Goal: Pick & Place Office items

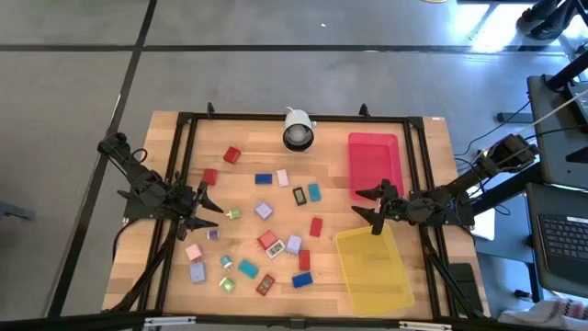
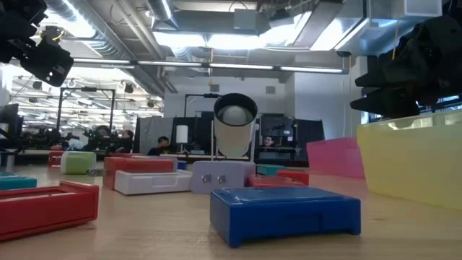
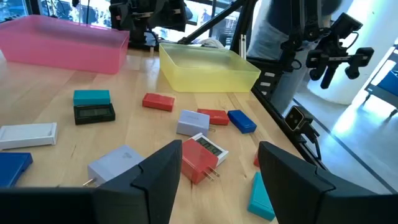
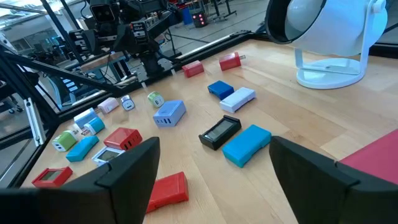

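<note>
— Across the middle of the worktop (image 1: 175, 276), what lies there?

— The office items (image 1: 266, 241): small flat blocks in red, blue, teal, lilac, pink and green, scattered loosely, all to the left of the red tray (image 1: 373, 162) as the high view shows it.

— Any inside that tray?

— None that I can see. They lie on the bare wood, and the nearest to the tray are a teal block (image 1: 314, 192) and a black one (image 1: 299, 196) just beside it.

— And the arms?

— The right pincer (image 1: 374, 209) hangs at the tray's near left corner, between it and the yellow tray (image 1: 372, 268), its fingers spread wide with nothing between them. The left pincer (image 1: 204, 209) is well apart from the tray, at the far side of the blocks, partly open and holding nothing.

— Anything else?

— A white round lamp (image 1: 297, 131) stands left of the tray's far end.
</note>
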`<state>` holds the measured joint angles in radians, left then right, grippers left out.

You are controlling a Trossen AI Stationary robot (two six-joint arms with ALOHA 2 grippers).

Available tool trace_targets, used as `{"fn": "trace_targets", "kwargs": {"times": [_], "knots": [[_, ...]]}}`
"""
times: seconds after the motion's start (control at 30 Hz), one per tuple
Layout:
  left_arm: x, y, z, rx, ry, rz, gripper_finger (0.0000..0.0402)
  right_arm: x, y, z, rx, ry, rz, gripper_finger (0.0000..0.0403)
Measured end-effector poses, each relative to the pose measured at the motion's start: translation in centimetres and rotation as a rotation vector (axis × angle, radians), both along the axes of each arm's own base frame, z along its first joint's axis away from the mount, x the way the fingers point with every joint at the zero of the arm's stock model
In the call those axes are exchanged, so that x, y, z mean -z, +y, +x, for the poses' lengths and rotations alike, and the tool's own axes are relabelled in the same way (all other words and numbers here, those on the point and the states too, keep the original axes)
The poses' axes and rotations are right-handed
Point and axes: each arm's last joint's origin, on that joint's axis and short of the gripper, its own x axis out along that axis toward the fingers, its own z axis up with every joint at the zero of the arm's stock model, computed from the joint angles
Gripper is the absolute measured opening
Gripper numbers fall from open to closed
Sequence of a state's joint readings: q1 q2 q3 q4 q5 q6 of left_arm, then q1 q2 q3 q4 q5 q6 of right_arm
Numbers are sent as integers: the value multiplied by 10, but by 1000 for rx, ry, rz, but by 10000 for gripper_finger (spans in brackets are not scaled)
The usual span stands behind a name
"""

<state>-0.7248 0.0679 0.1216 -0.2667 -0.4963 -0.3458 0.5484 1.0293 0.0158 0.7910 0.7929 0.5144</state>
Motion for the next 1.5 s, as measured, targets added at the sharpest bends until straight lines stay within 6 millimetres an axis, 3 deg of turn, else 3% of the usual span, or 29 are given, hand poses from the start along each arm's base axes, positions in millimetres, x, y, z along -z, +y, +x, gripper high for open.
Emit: {"fn": "trace_targets", "kwargs": {"times": [1.3, 1.5], "knots": [[0, 0, 0, 0, 0, 0, 209, 0, -1, 0, 11, -3, 1, 307], [0, 0, 0, 0, 0, 0, 209, -10, -2, 6, 103, -109, 211, 307]]}}
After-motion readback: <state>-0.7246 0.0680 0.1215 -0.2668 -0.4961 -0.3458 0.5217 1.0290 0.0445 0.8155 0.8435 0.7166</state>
